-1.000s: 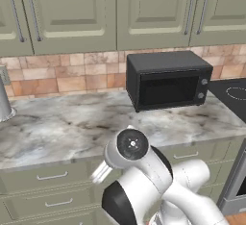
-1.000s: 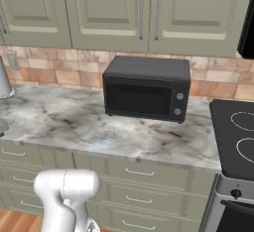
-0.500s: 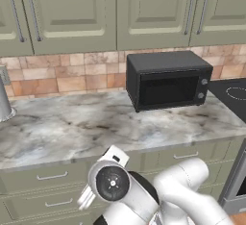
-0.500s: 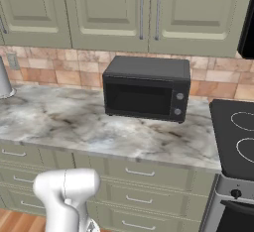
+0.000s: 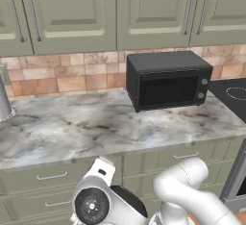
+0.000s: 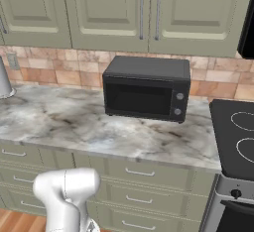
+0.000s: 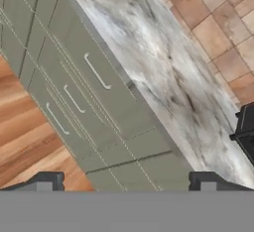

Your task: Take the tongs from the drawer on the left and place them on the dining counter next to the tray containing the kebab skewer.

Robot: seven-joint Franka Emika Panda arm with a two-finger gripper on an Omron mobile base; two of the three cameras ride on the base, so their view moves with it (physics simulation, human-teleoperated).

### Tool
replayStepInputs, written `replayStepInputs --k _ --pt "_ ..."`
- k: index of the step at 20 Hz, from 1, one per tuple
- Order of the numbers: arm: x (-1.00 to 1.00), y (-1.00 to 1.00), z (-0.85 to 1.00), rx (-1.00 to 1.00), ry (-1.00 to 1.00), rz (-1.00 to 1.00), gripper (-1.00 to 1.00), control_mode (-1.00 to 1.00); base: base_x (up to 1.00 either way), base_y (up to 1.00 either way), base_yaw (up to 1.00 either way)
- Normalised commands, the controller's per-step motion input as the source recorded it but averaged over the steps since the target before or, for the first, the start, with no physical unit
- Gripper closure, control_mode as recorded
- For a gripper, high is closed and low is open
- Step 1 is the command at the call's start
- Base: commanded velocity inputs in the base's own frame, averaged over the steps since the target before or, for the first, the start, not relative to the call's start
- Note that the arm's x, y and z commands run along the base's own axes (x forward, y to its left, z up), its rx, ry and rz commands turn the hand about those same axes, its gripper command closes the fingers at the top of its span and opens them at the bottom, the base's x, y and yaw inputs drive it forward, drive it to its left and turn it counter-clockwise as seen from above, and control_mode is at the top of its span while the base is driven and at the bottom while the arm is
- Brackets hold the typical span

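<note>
My gripper [image 7: 126, 179] hangs in front of the cabinet run with its jaws spread wide and nothing between them. The drawer [image 7: 101, 80] sits shut just under the front edge of the marble counter [image 7: 163, 72], its silver bar handle [image 7: 96, 71] well clear of my fingertips [image 7: 45, 180]. A black microwave [image 5: 167, 78] stands toward the counter's back right.

Black microwave [image 5: 168, 79] beside stovetop [image 6: 237, 137]

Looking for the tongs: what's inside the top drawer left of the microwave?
The drawer is closed, so only its green front and silver handle show. Whatever is inside is hidden behind the front.
</note>
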Motion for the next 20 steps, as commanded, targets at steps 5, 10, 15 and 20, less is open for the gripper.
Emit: replayStepInputs --k 5,10,15,20 --pt "-0.13 0.12 -0.30 -0.13 -0.06 0.11 -1.00 -1.00 0.00 0.00 0.00" --pt "0.00 0.28 -0.40 -0.07 -0.12 0.20 -1.00 -1.00 0.00 0.00 0.00" --pt "0.04 0.28 -0.36 -0.11 -0.22 0.25 -1.00 -1.00 0.00 0.00 0.00" --pt "0.27 0.14 -0.29 -0.13 -0.20 0.23 -1.00 -1.00 0.00 0.00 0.00"
